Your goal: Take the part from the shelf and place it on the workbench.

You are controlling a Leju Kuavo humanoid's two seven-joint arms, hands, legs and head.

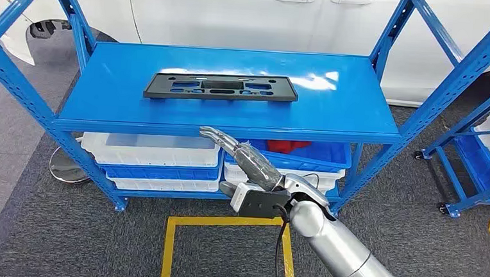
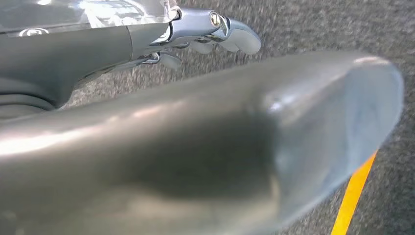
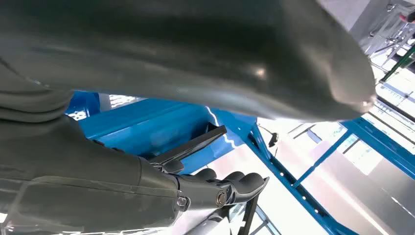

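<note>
**Right hand short of the part**

Blue shelf top deck carries the black part, lying flat, left of centre. Looks light, stiff, thin plastic; best pinched along its near long edge. Right hand sits nearer, below the deck edge, fingers extended, holding nothing.

Bright, even light — wrist views blurred
</note>
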